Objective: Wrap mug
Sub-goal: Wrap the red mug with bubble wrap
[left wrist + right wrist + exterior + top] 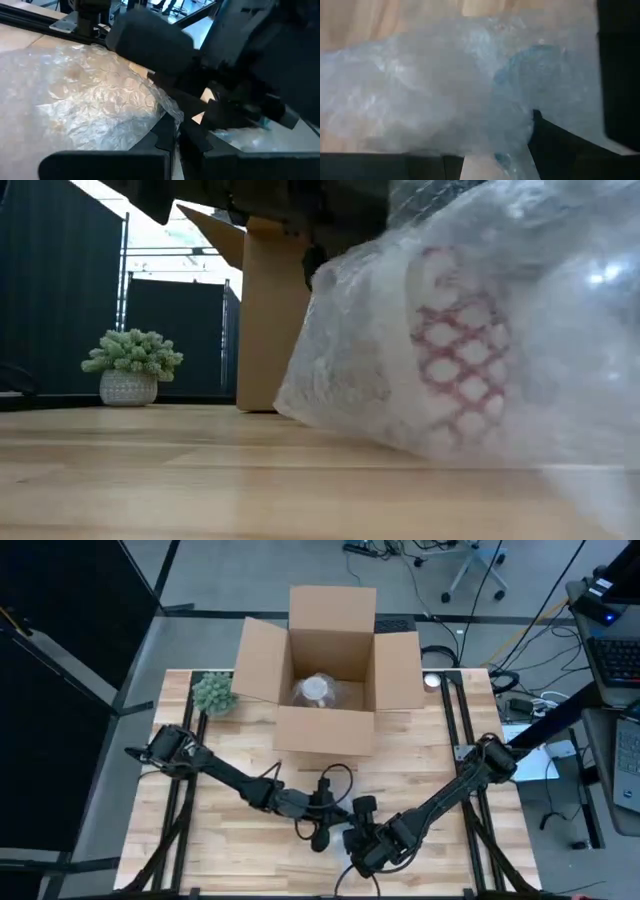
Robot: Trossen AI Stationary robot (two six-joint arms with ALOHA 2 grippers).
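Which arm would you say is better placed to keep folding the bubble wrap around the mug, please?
Probably the left. In its wrist view the left gripper sits right at the bubble wrap's loose edge, shut on it. The right gripper hovers over the wrapped mug, better suited to steadying.

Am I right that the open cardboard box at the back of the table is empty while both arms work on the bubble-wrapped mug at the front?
Not quite: the cardboard box is not empty. The high view shows a wrapped bundle inside. The arms do meet at the front, over the bubble-wrapped mug.
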